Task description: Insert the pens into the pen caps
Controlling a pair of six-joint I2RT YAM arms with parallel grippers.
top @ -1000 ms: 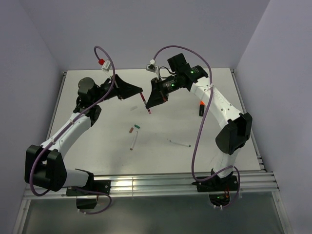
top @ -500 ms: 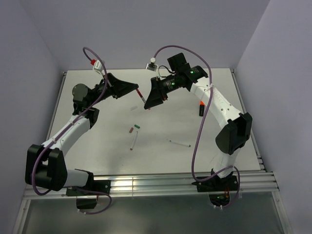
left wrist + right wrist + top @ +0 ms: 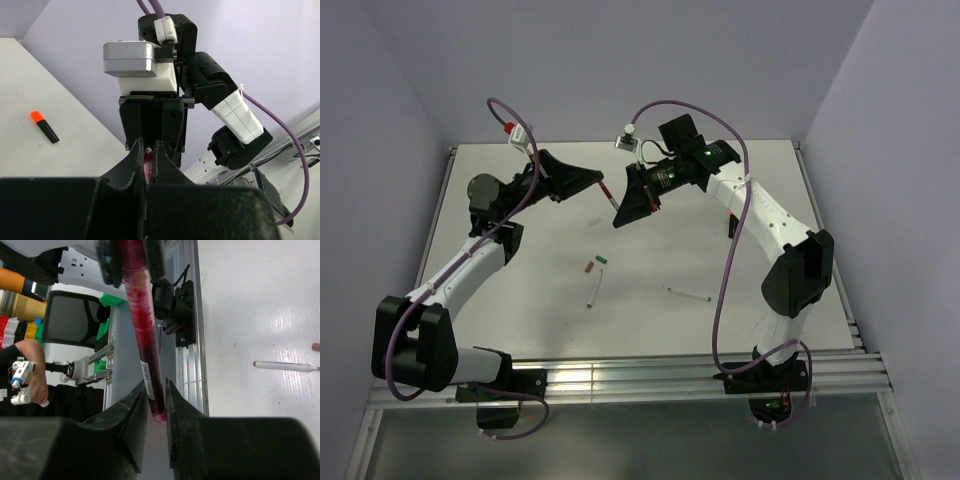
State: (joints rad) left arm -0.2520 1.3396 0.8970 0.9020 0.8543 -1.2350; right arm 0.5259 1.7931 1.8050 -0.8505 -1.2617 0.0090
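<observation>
A thin dark red pen (image 3: pixel 611 200) hangs in the air over the far middle of the table. My left gripper (image 3: pixel 605 187) is shut on its tip end, and the pen's point (image 3: pixel 148 149) pokes out between the fingers. My right gripper (image 3: pixel 155 382) faces it, jaws narrowly apart round the pen's (image 3: pixel 142 315) rear end, with a slit showing on one side. On the table lie a green cap (image 3: pixel 602 259), a brownish-red cap (image 3: pixel 588 267) and two white pens (image 3: pixel 593 292) (image 3: pixel 688 294). The black marker (image 3: pixel 44 126) with its orange tip lies at the far right.
The table's metal rail (image 3: pixel 650 375) runs along the near edge by both arm bases. Purple cables (image 3: pixel 725 290) loop off each arm. Walls close in the table at the back and both sides.
The right jaws let go of the pen, opened wide and have narrowed again round its end. The left arm drew back a little to the left with the pen.
</observation>
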